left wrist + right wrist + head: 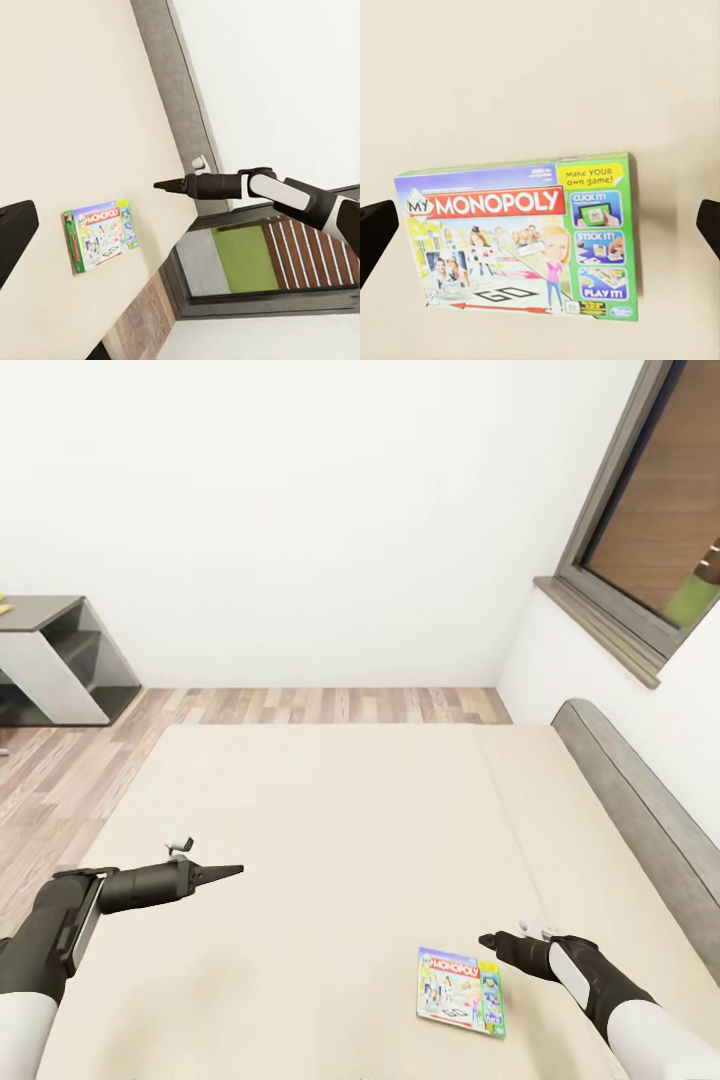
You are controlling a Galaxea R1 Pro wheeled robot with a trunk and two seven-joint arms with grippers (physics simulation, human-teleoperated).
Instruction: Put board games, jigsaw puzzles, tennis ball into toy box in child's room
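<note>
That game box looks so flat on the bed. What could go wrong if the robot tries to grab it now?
The Monopoly box lies flat on the bed, so the right gripper may find no edge and could slide it instead. The right wrist view shows its fingers spread wide to either side of the box; closing too high would miss. The box is broad, so a one-sided grip might tilt or drop it.

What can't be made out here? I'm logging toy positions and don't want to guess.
- Second bed game: one Monopoly box lies on the bed; the head view's lower edge cuts off the near bed.
- Grey shelf unit: cut by the head view's left edge.
- Right gripper: right wrist view's edges crop its fingertips.
</note>
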